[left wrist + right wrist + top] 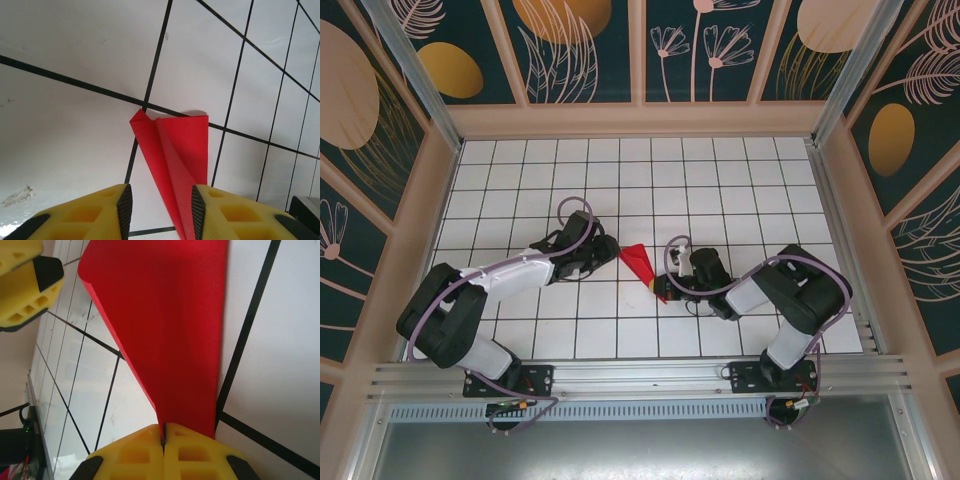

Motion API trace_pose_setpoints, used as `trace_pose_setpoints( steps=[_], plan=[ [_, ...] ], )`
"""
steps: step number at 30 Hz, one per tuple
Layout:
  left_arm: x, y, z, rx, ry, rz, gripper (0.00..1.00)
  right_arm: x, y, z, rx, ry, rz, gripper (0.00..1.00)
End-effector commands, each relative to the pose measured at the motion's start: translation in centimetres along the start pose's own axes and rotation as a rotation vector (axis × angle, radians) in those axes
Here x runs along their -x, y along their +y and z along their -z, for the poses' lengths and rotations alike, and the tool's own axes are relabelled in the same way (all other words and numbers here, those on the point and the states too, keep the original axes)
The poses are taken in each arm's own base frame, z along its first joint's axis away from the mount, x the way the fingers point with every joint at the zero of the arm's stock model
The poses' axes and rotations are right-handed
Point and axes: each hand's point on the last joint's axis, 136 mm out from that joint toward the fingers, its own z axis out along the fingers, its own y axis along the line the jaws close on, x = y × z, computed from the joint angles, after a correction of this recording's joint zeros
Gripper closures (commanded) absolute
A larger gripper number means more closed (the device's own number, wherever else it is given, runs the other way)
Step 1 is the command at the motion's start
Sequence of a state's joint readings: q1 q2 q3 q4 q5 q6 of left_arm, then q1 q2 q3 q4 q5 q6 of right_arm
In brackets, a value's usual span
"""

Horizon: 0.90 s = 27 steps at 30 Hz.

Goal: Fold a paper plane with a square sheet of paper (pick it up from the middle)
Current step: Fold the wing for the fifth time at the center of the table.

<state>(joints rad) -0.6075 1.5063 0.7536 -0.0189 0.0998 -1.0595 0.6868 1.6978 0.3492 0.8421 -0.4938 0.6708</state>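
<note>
The paper plane (639,264) is a bright red folded dart with a centre crease, lying between my two grippers at mid-table. My right gripper (666,291) is shut on its narrow end; in the right wrist view the red paper (165,325) fans out from the pinched yellow fingers of that gripper (163,432). My left gripper (611,251) stands open at the wide end. In the left wrist view the plane (177,145) runs down between the fingers of the left gripper (162,210), close against the right pad (198,210), with a clear gap to the left pad.
The white grid-tiled table (620,180) is walled by a beige rim (640,120) and patterned panels. A metal rail (640,375) runs along the near edge by the arm bases. One left-gripper finger (30,285) shows at the top left of the right wrist view.
</note>
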Motion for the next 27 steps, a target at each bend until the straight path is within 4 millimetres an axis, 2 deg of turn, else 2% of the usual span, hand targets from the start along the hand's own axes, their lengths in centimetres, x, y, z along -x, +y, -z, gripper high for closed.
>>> trace_pose_setpoints(
  steps=[1,6,16,21,27],
  plan=[
    [0.2,-1.2,0.6,-0.074,-0.008,0.004,0.64,-1.8,-1.8,-0.5,-0.053,0.079,-0.095,1.00],
    [-0.6,-2.9,0.7,-0.210,0.023,-0.005,0.69,-2.4,-3.0,-0.6,-0.111,0.104,-0.176,1.00],
    [-3.1,-5.2,0.3,-0.371,0.098,-0.024,0.70,-3.8,-5.1,-0.7,-0.195,0.140,-0.271,1.00],
    [-4.3,-6.2,-0.1,-0.425,0.132,-0.038,0.69,-4.1,-5.3,-0.6,-0.202,0.145,-0.285,1.00],
    [-5.5,-6.5,-1.1,-0.451,0.150,-0.062,0.67,-4.2,-5.4,-0.6,-0.203,0.145,-0.302,1.00]
  ],
)
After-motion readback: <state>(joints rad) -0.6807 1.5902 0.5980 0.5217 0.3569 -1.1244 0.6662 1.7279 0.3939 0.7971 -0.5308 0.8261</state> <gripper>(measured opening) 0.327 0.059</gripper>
